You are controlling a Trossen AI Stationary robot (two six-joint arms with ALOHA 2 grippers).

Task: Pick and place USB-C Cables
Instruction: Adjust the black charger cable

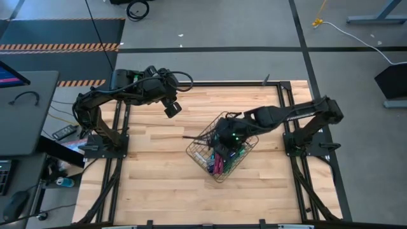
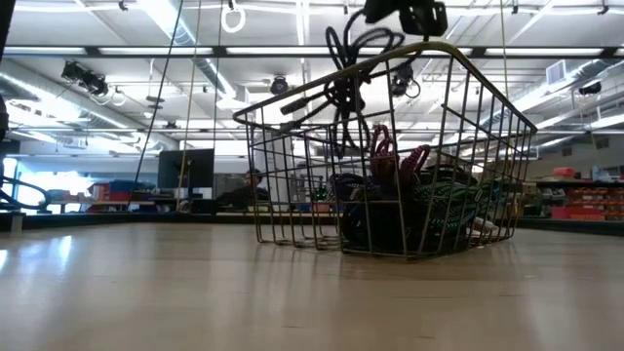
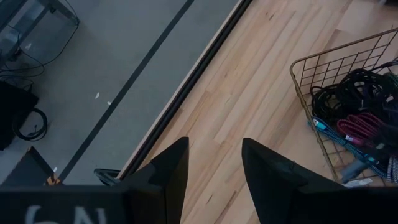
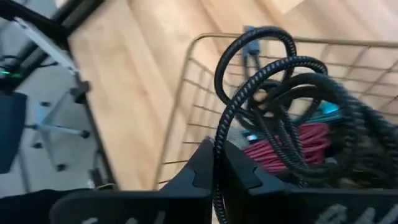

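Note:
A wire basket (image 1: 191, 152) (image 2: 292, 195) (image 3: 298, 81) stands on the wooden table, right of its middle. It holds a pile of USB-C Cables (image 1: 221, 164) (image 2: 419, 195) (image 3: 357, 124), black, magenta and teal. My right gripper (image 1: 224, 135) (image 4: 217, 155) hangs over the basket, shut on a black braided cable (image 2: 346, 78) (image 4: 273, 68) raised out of the pile. My left gripper (image 1: 173, 109) (image 3: 214, 146) waits open, high above the table's far left part, with nothing between its fingers. My right gripper pinches one strand of the black braided cable (image 4: 219, 134) between its two fingers, which slant down from the table's right side. The cable's loops hang loose below and ahead of the fingers, at the height of the basket's rim. Whether the lowest loop is clear of the pile, I cannot tell.
Black frame rails (image 1: 121, 146) run along the table's left and right sides, beside both arm bases. Bare wood (image 1: 159, 184) lies to the basket's near and left sides. Beyond the far edge (image 3: 180, 106) is grey floor.

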